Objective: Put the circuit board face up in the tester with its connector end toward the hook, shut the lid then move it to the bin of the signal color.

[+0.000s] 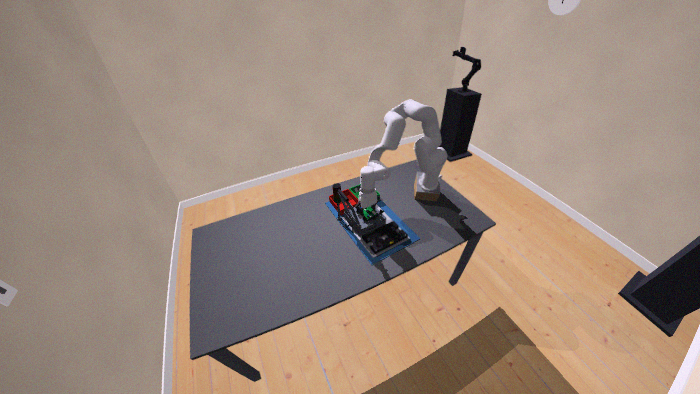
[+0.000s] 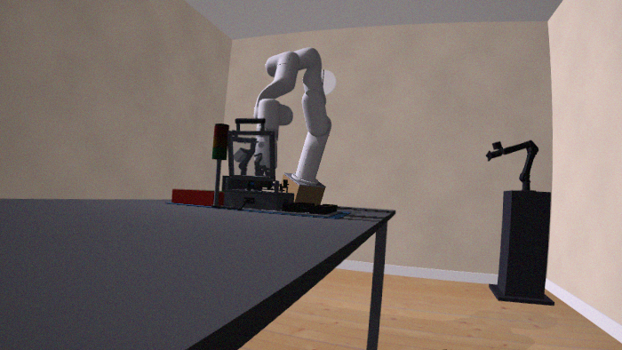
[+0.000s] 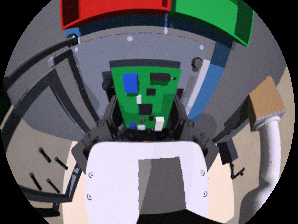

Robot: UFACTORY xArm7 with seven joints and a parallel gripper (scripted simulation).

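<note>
The green circuit board is face up between the fingers of my gripper, which is shut on its two long edges. Its white part shows at the end nearest the wrist camera. The board is low over the grey tester; whether it touches the pins or posts is hidden. The tester's lid stands open, its handle at the top. The signal tower shows no bright light. The black tab cannot be made out.
The red bin and green bin stand side by side past the tester's far end. The dark tray lies at the opposite end on the blue mat. The open lid rises close beside my gripper.
</note>
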